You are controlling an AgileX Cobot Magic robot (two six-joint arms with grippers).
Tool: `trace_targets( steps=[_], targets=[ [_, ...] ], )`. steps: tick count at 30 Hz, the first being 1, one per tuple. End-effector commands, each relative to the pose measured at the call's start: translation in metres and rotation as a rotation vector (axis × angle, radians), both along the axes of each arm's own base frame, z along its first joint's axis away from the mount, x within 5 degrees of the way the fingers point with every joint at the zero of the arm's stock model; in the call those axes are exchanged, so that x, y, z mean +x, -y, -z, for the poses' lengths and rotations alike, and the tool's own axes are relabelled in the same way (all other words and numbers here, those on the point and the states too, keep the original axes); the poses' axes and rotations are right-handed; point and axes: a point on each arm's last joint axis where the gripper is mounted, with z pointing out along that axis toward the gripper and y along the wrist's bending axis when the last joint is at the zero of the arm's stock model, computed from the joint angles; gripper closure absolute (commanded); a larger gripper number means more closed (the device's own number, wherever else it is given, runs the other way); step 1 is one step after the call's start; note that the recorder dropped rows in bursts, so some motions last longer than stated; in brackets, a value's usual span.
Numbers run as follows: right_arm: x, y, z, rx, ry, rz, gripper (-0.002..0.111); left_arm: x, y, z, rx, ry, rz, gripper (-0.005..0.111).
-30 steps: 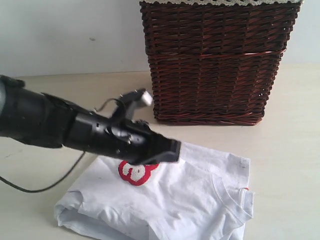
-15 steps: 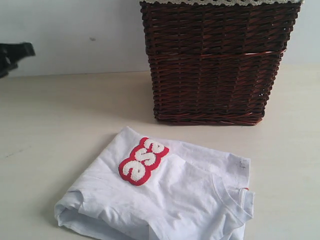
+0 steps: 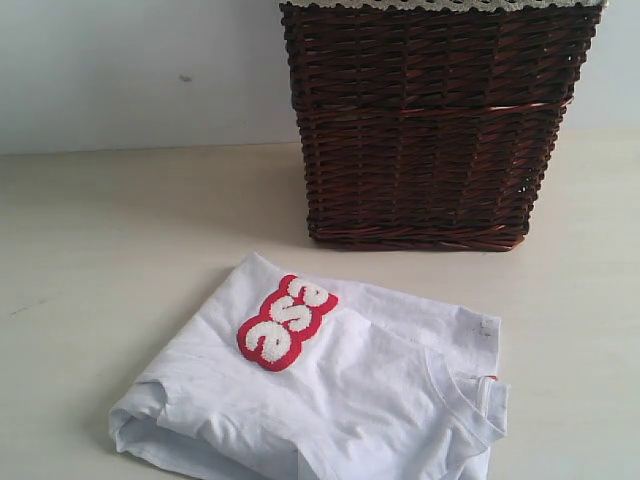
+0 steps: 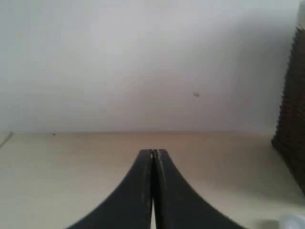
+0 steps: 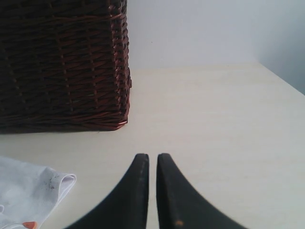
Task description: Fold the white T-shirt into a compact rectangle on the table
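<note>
The white T-shirt lies folded in a rough rectangle on the cream table, with its red patch facing up and the collar at the right end. Neither arm shows in the exterior view. My left gripper is shut with nothing in it and hangs over bare tabletop. In the right wrist view a corner of the T-shirt with its orange tag lies off to one side of my right gripper. That gripper is shut with only a thin slit between its fingers, empty, and apart from the cloth.
A tall dark brown wicker basket stands just behind the shirt. It also fills a corner of the right wrist view as the basket, and the basket shows at the edge of the left wrist view. A pale wall runs behind the table.
The left arm, which hung over the shirt and hid the patch a second ago, has pulled away to the left and left the exterior view. The shirt has not moved.
</note>
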Motion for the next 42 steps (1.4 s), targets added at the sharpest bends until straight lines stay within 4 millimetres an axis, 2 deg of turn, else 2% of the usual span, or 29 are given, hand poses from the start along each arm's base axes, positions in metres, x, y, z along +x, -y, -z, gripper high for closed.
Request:
trace_targets(
  steps=[1, 6, 9, 13, 23, 31, 35, 39, 42],
  targets=[
    [0.0, 0.0, 0.0, -0.001, 0.012, -0.002, 0.101, -0.023, 0.014, 0.046, -0.014, -0.034, 0.142, 0.107],
    [0.0, 0.0, 0.0, -0.001, 0.012, -0.002, 0.101, -0.035, 0.015, 0.085, -0.026, -0.108, 0.155, 0.107],
    [0.0, 0.0, 0.0, -0.001, 0.012, -0.002, 0.101, -0.037, 0.015, 0.095, -0.03, -0.133, 0.152, 0.107],
    [0.0, 0.0, 0.0, -0.001, 0.012, -0.002, 0.101, -0.038, 0.015, 0.095, 0.005, -0.12, 0.152, 0.107],
    [0.0, 0.0, 0.0, -0.002, 0.012, -0.002, 0.101, -0.062, 0.017, 0.076, 0.125, 0.165, 0.156, 0.107],
    [0.0, 0.0, 0.0, 0.0, 0.012, -0.002, 0.101, -0.063, 0.018, 0.075, 0.111, 0.172, 0.167, 0.107],
    [0.0, 0.0, 0.0, -0.002, 0.012, -0.002, 0.101, -0.063, 0.019, 0.083, -0.007, 0.067, 0.178, 0.107],
    [0.0, 0.0, 0.0, 0.0, 0.012, -0.002, 0.101, -0.068, 0.023, 0.108, -0.239, -0.238, 0.172, 0.107],
    [0.0, 0.0, 0.0, 0.0, 0.012, -0.002, 0.101, -0.068, 0.019, 0.107, -0.247, -0.231, 0.135, 0.107]
  ],
)
